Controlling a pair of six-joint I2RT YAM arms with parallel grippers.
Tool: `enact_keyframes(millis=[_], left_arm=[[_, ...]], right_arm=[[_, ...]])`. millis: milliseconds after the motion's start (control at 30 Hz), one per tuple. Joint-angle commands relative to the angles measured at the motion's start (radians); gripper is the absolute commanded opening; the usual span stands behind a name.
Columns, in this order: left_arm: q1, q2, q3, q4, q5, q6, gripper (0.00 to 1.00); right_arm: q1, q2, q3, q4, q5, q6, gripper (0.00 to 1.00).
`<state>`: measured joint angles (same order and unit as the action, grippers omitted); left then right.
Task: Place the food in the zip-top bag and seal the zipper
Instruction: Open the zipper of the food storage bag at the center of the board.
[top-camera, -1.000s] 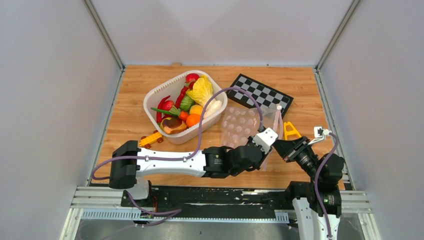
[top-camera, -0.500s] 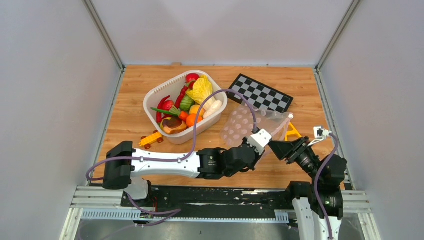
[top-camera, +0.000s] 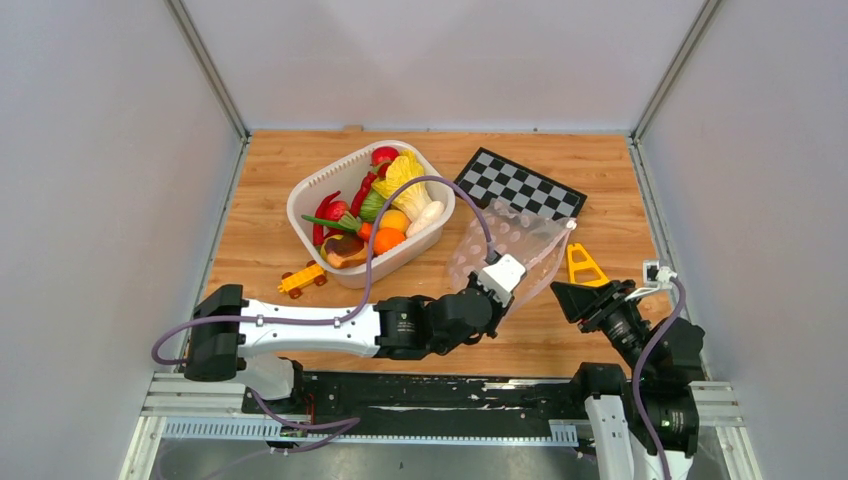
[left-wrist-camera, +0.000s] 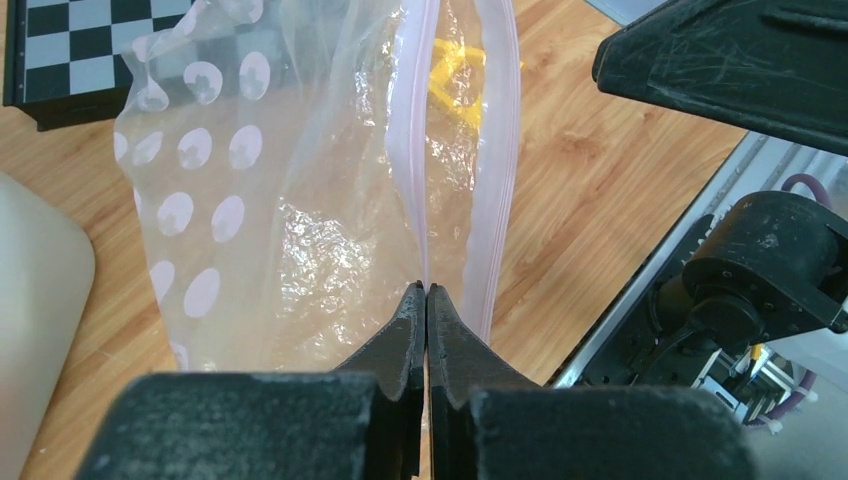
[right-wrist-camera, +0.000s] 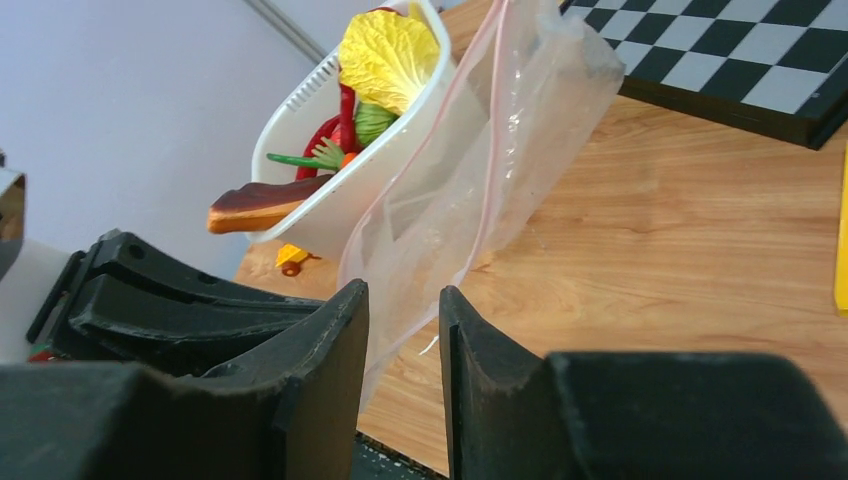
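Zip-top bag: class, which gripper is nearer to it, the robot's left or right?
Left. The left gripper pinches the zip-top bag by its zipper; the right gripper sits open just beside it.

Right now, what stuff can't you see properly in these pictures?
The food low in the white basket: top view, under the upper pieces.
Tips of the left gripper: top view, under its own wrist block; left wrist view shows them shut on the zipper.
The yellow object: right wrist view, cut off by the right edge; left wrist view, blurred through the zip-top bag.
The toy car: right wrist view, mostly behind the basket.
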<state>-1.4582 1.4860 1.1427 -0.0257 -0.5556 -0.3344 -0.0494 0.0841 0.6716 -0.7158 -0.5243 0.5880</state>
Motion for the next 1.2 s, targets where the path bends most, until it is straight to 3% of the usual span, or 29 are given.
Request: enact_keyframes(millis=[0,333,700,867,933,1167], left_arm=[[-0.001,-0.064,-0.004,0.035,-0.02,0.01,0.0],[-0.001,-0.096,-0.013,0.03,0.01,0.018,0.01],[-0.001,-0.103,-0.024,0.04,0.025,0.01,0.01],[-0.001,-0.094,-0.022,0.043,0.036,0.008,0.01],[-0.001,-0.093,-0.023,0.046,0.04,0.006,0.01],[-0.001,-0.103,-0.035,0.078,0.071,-0.006,0.01]], right_arm=[[-0.004,0.002,-0.009,-0.014,0.074,-0.015,0.32],[-0.005,0.01,-0.198,0.271,-0.105,0.167,0.34],[-0.004,-0.02,-0.149,0.265,-0.141,0.168,0.47],[-0.004,-0.016,-0.146,0.269,-0.156,0.165,0.48],[-0.004,-0.015,-0.148,0.266,-0.153,0.16,0.46],[-0.004,-0.003,-0.193,0.311,-0.169,0.177,0.27]])
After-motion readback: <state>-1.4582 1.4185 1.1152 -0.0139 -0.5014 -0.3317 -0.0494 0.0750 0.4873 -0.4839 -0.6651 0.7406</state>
